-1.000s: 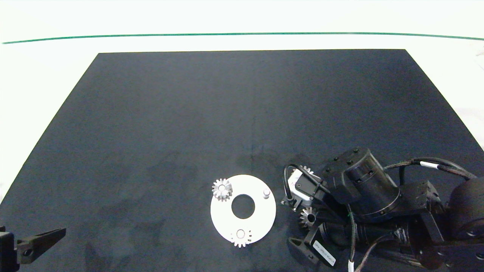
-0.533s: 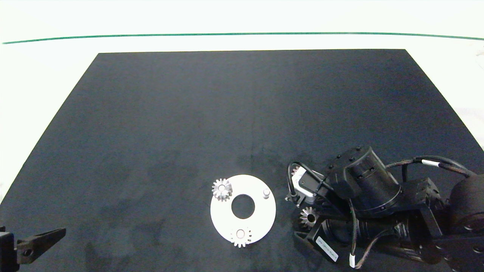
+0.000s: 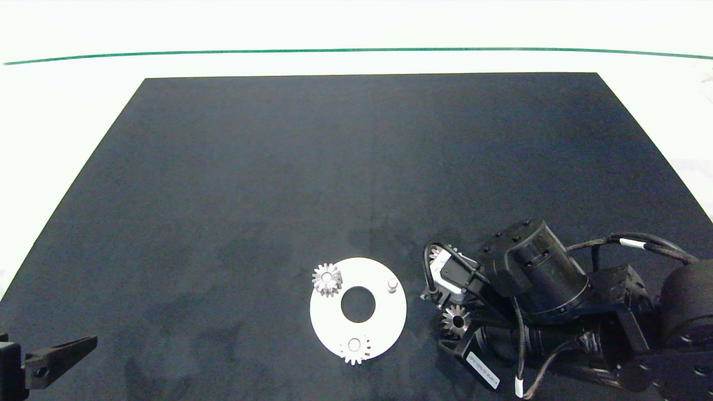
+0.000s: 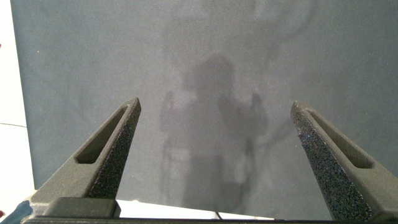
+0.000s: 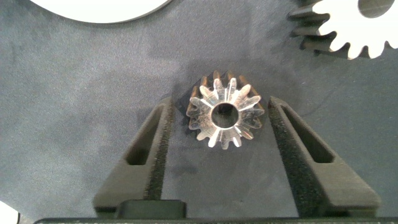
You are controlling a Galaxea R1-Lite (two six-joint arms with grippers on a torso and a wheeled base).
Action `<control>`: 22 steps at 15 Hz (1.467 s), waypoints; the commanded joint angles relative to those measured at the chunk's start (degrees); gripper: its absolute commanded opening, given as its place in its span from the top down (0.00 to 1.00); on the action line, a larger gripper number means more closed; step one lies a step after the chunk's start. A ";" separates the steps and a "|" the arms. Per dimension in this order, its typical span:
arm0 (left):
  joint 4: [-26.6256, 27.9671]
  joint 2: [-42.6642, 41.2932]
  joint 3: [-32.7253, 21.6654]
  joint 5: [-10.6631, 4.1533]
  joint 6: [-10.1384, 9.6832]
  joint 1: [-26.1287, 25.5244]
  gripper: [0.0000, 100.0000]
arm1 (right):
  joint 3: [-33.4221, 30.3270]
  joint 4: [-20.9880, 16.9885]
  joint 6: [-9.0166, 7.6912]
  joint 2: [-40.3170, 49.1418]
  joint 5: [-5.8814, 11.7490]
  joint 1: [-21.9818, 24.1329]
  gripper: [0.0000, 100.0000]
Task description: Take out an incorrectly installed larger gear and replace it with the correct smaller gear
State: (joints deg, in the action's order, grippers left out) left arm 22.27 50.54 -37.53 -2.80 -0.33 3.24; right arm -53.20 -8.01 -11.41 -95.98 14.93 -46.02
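A smaller gear (image 5: 224,116) lies flat on the black mat (image 3: 356,167), just right of the white ring plate (image 3: 384,323). My right gripper (image 5: 220,106) is low over it and open, one finger on each side with narrow gaps. In the head view this smaller gear (image 3: 456,321) shows beside the right wrist. The larger gear (image 5: 348,28) lies on the mat just beyond it, mostly hidden by the wrist in the head view. Two more small gears (image 3: 327,278) (image 3: 355,348) sit on the plate, and one peg (image 3: 392,285) is bare. My left gripper (image 4: 214,112) hangs open over bare mat.
The left gripper (image 3: 58,356) is parked at the mat's near left corner. The right arm and its cables (image 3: 613,312) fill the near right corner. White table surface (image 3: 356,28) surrounds the mat, with a green line across its far side.
The right wrist has shifted slightly right and toward the near edge, its fingers staying around the smaller gear. The gears, the plate and the left arm have not moved.
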 commanded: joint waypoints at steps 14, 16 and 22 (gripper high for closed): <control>0.14 -0.01 0.01 -0.01 -0.02 0.01 0.00 | -0.24 0.27 -0.02 0.00 0.10 -0.12 0.74; 0.14 -0.01 0.01 -0.10 -0.02 0.01 0.00 | -1.91 -0.25 -0.28 1.49 0.18 -0.39 0.75; 0.14 -0.01 0.01 -0.01 -0.02 0.01 0.00 | -10.08 -5.00 -0.28 0.79 0.18 -2.06 0.75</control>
State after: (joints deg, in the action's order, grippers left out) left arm 22.30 50.55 -37.53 -2.78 -0.30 3.22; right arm -61.55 -12.76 -11.59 -94.78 15.02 -47.54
